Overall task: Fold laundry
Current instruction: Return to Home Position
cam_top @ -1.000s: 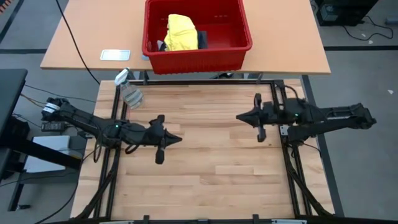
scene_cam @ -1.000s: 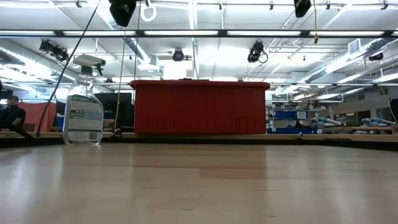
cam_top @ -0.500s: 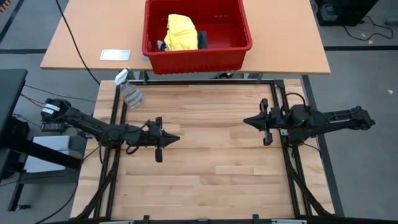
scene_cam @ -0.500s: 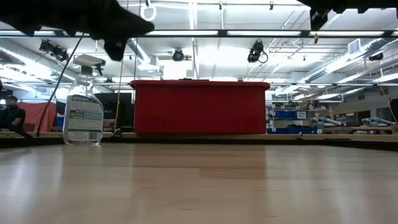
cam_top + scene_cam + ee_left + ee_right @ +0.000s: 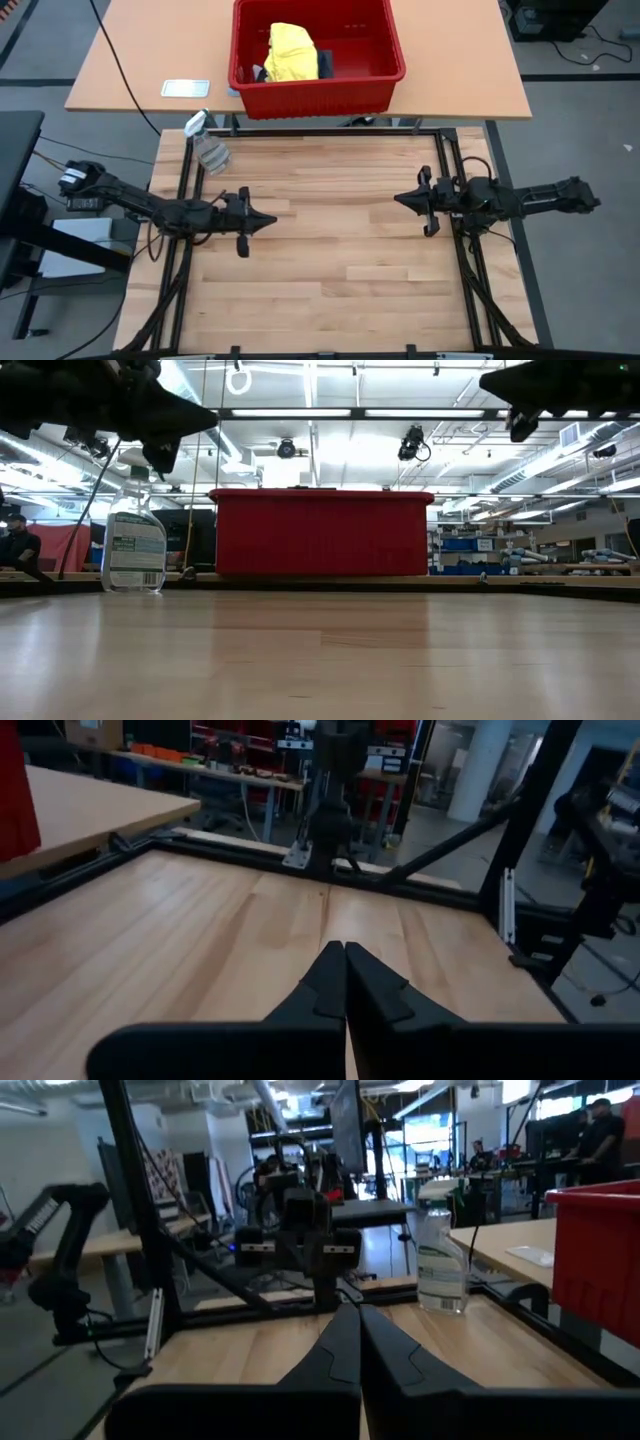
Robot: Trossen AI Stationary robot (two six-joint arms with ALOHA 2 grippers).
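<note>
The laundry lies in the red basket (image 5: 318,50) on the far table: a yellow shirt (image 5: 291,52) on top, a dark piece (image 5: 327,66) beside it, and other pieces mostly hidden. My left gripper (image 5: 270,220) hovers shut above the left side of the wooden table, pointing right. My right gripper (image 5: 399,198) hovers shut above the right side, pointing left. Both are far from the basket. In the left wrist view the shut fingertips (image 5: 345,952) meet over bare wood; in the right wrist view the gripper's tips (image 5: 352,1312) also meet.
A clear spray bottle (image 5: 209,148) stands at the work table's far left corner, also seen in the low view as a bottle (image 5: 135,545). A flat pale object (image 5: 186,88) lies on the far table left of the basket. A black frame (image 5: 450,160) borders the wooden table.
Both arms have drawn back toward their own table sides: the left gripper toward the left edge, the right gripper toward the right edge. Both have come lower in the low view. The laundry has stayed in the basket.
</note>
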